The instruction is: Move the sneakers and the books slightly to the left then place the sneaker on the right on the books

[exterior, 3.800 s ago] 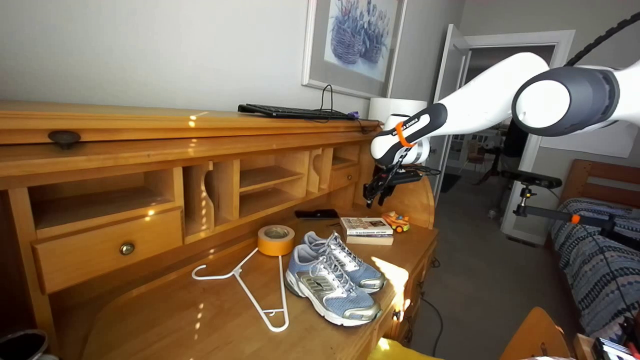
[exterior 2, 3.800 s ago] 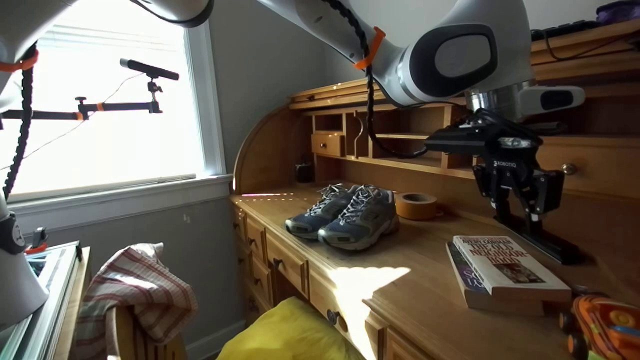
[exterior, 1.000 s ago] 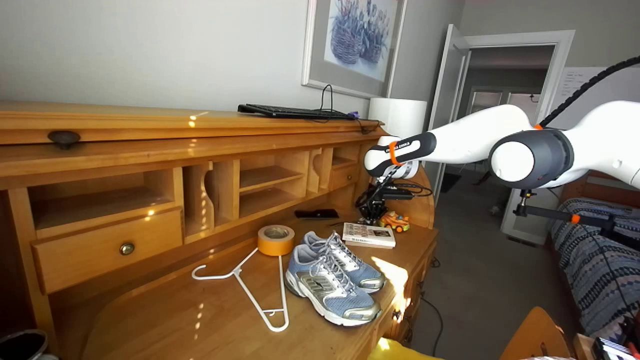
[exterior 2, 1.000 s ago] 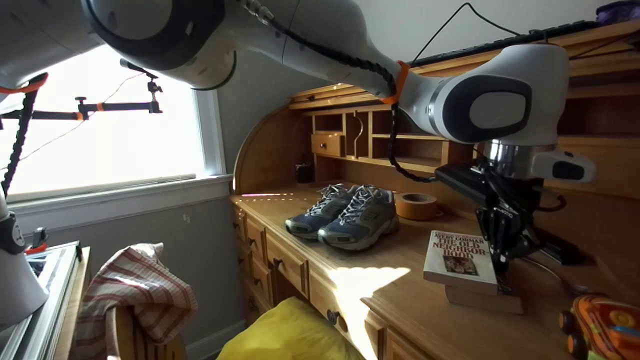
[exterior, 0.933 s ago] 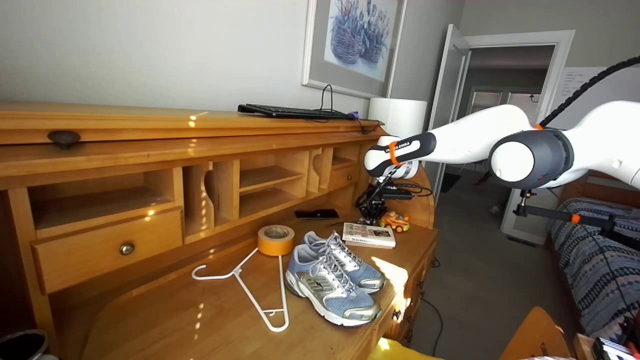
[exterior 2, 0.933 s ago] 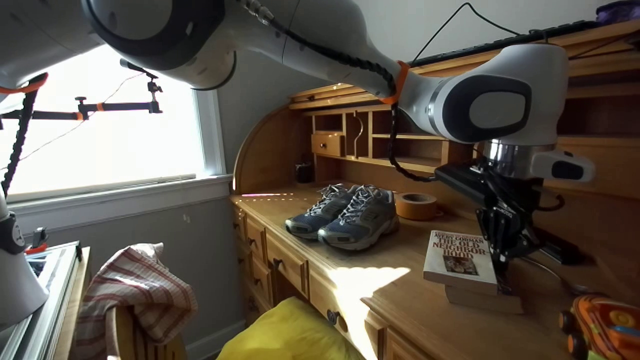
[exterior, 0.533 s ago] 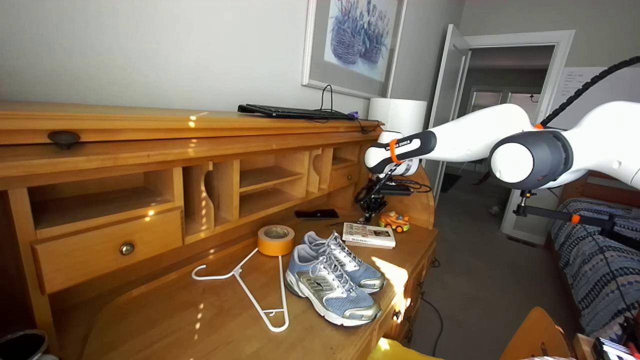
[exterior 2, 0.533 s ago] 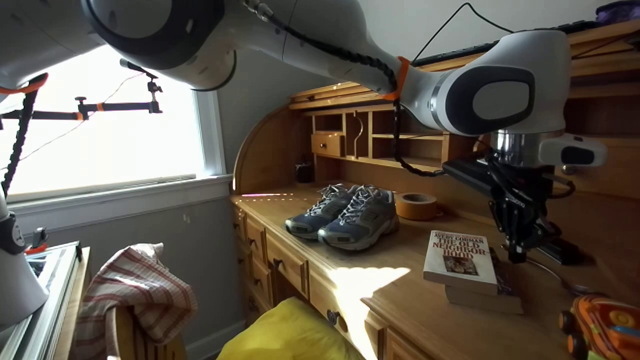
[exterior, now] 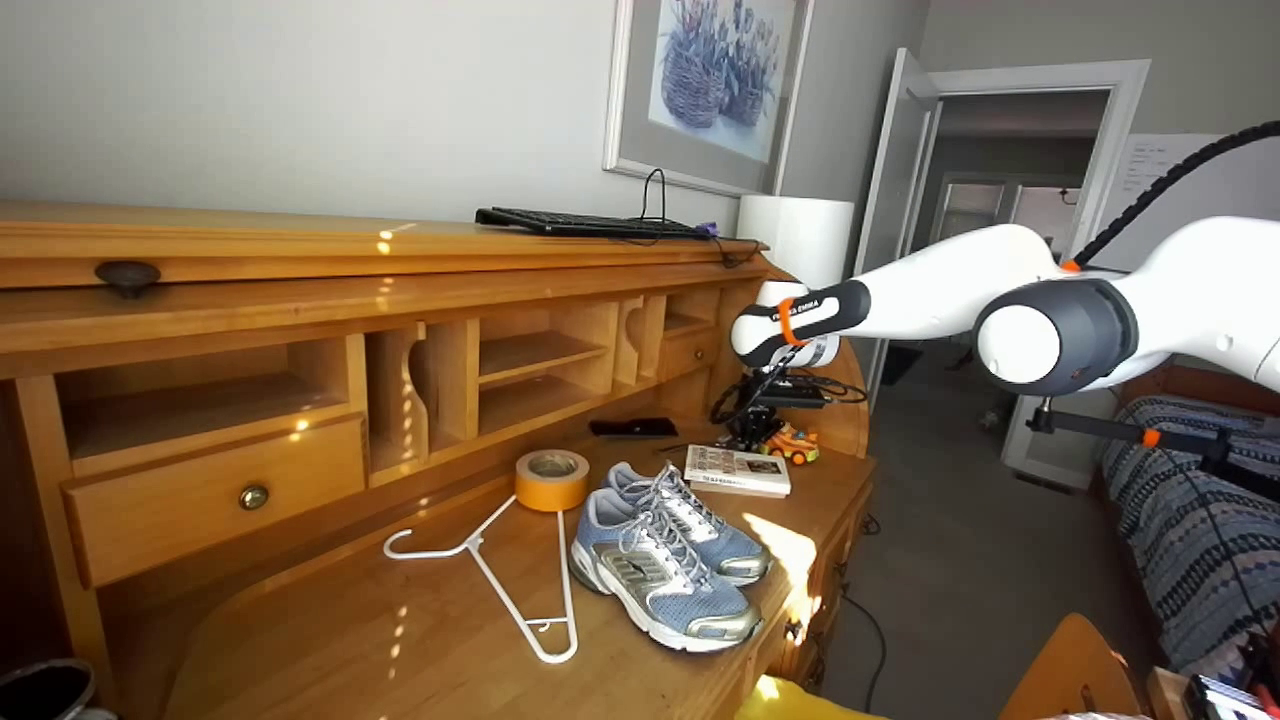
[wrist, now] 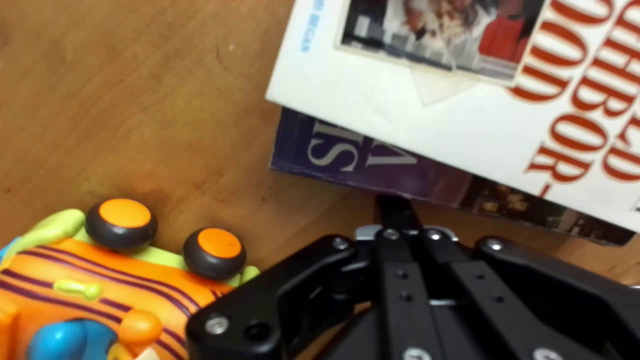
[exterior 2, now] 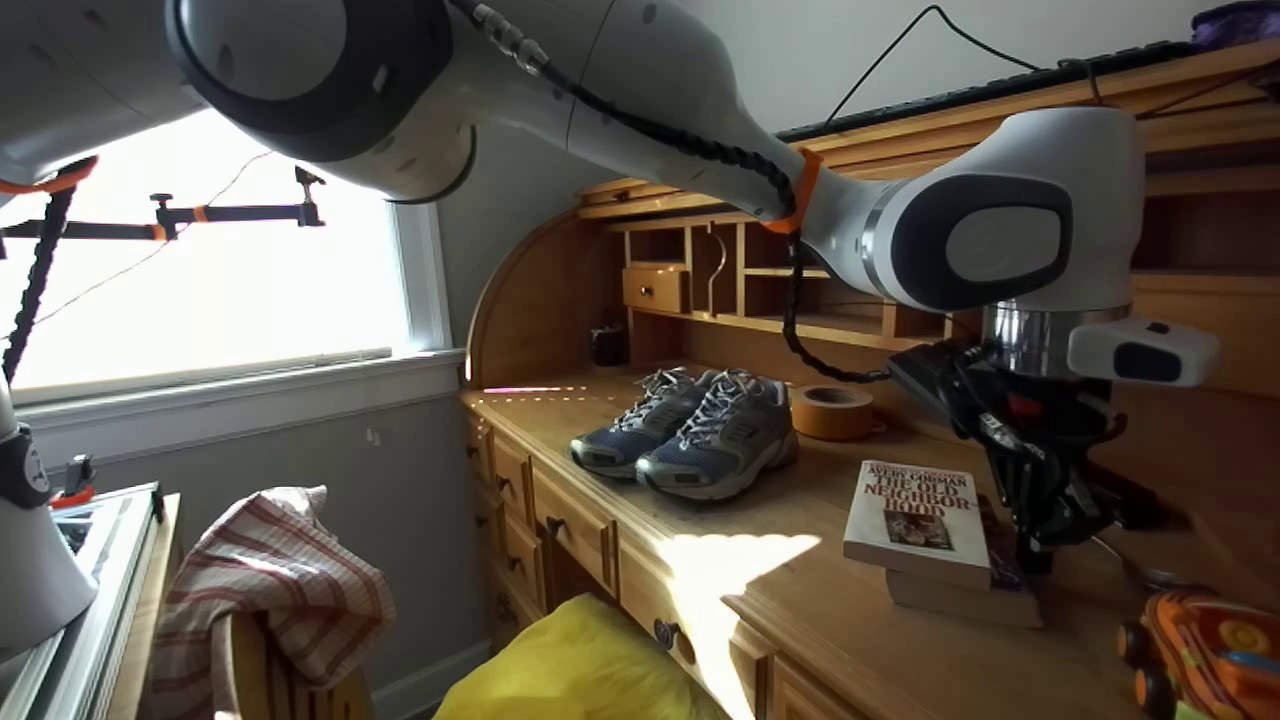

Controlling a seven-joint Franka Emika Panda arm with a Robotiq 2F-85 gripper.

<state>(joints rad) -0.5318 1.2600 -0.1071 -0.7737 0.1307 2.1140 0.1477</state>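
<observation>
Filling most of what we see, the table point(exterior: 300, 640) is of brown wood. Over it we have the white arm point(exterior: 950, 285), its wrist pointing down. Our sneakers point(exterior: 660, 565) stand on the table, soles down and side by side, toes toward the front edge; whether they touch each other we cannot tell. The hanger point(exterior: 505, 597) lies flat beside them. Our pincer point(wrist: 396, 210) has its fingers together, holding nothing we can see. Its tip is low, right at the edge of the lower of the books point(exterior 2: 920, 520); we cannot make out whether they touch. The books lie flat in a stack, apart from the sneakers, and the dark lower one juts out from under the pale upper one toward the pincer. The toy car point(wrist: 115, 280) sits near the pincer, and the tape point(exterior: 552, 495) lies flat just behind the heels.
</observation>
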